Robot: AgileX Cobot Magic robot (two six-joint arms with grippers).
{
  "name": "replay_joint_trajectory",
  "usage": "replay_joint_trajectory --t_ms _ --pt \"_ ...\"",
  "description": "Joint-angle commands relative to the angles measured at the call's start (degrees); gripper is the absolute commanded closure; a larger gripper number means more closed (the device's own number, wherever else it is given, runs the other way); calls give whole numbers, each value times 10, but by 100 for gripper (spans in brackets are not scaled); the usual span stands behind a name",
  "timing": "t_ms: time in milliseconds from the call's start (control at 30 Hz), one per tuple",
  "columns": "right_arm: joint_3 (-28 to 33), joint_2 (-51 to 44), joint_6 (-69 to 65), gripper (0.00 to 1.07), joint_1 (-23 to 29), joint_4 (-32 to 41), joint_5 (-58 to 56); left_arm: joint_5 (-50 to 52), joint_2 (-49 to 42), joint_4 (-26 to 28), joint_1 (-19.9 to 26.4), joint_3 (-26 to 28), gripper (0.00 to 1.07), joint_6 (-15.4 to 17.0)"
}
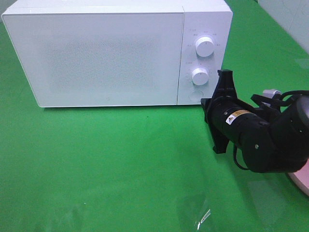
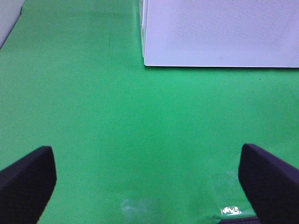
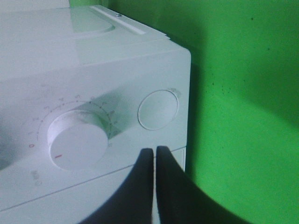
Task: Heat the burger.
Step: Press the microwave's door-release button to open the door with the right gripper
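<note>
Microwave (image 1: 106, 58) standing on the green table (image 1: 120, 169), door (image 1: 96, 53) closed, control panel on the robot's right-hand side. The right claw (image 3: 154, 154) has its two fingers pressed together into a single blunt tip and grips nothing. It is held level with the panel, just short of the round button (image 3: 158, 109) that sits at the foot of the panel, beside the lower dial (image 3: 77, 140). A closed tip probably suits pressing better than spread fingers, and this button is likely the door release, so the pose reads as preparation for opening the oven. Whether the tip already touches the panel cannot be told. The left claw (image 2: 145, 148) hangs over bare table in front of the door with its fingers wide apart and nothing between them, likely kept clear of the door's swing and ready to receive a load. The burger appears in none of the three views. A pink plate (image 1: 301, 186) shows only as a rim at the right edge of the high view, behind the right arm, and nothing on it can be seen.
</note>
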State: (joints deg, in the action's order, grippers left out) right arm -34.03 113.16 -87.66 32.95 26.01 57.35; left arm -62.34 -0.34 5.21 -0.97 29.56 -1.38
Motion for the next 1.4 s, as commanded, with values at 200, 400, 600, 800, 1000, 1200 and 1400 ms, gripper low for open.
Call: replay_joint_trajectory --t_ms 200,400,600,800,1000,1200,1400 --pt "-44 28 -12 107 -30 -42 -15 10 -12 -1 -5 0 8 1" --pt "-68 50 -22 107 -36 -55 -23 10 -9 -1 -5 0 8 1" --pt "-101 85 -29 107 -36 -50 -23 10 -9 -1 -5 0 8 1" --pt "-119 104 -26 107 -44 -46 -20 10 -9 -1 -5 0 8 1" --pt "-129 104 10 107 -58 -35 -10 10 -9 -1 -5 0 8 1" --pt "-134 104 9 107 -63 -36 8 10 -9 -1 -5 0 8 1" --pt "-134 104 3 107 -62 -38 87 10 -9 -1 -5 0 8 1"
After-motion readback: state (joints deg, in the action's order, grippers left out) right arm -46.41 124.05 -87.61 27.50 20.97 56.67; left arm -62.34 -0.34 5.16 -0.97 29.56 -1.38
